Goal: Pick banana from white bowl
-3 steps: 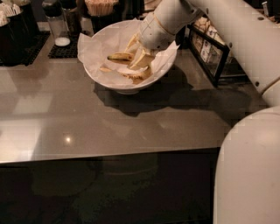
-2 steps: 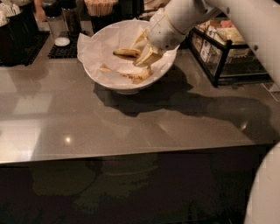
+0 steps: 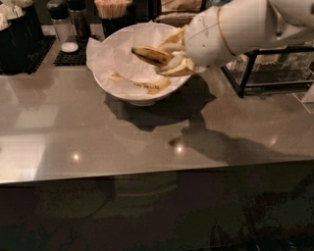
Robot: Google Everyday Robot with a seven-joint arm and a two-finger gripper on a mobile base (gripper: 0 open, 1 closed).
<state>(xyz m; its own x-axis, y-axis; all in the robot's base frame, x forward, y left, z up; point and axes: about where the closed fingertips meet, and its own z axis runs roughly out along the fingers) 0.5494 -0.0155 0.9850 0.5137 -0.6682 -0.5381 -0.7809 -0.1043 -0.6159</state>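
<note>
We find the gripper [image 3: 171,59] over the right half of the white bowl [image 3: 117,90], its pale fingers closed around a banana [image 3: 149,55]. The banana is held above the rim, with its dark tip pointing left across the bowl. The white arm [image 3: 235,27] comes in from the upper right.

The bowl stands toward the back of a grey counter [image 3: 98,137]. Crumpled white paper [image 3: 122,49] lines it and overhangs the left rim. A yellow-brown scrap [image 3: 142,84] lies on the paper below the banana.

The counter's front edge runs straight across the lower view. Between that edge and the bowl lies a wide stretch of bare surface, crossed on the right by the arm's shadow [image 3: 221,144].

A black-framed rack [image 3: 248,71] stands just beside the bowl on the right, under the arm. Behind the bowl is a cup of wooden sticks [image 3: 113,10]. At back left, a black mat [image 3: 73,58] carries a clear shaker [image 3: 61,24] and a dark shaker [image 3: 78,19]. Dark containers [image 3: 17,34] stand at the far left.
</note>
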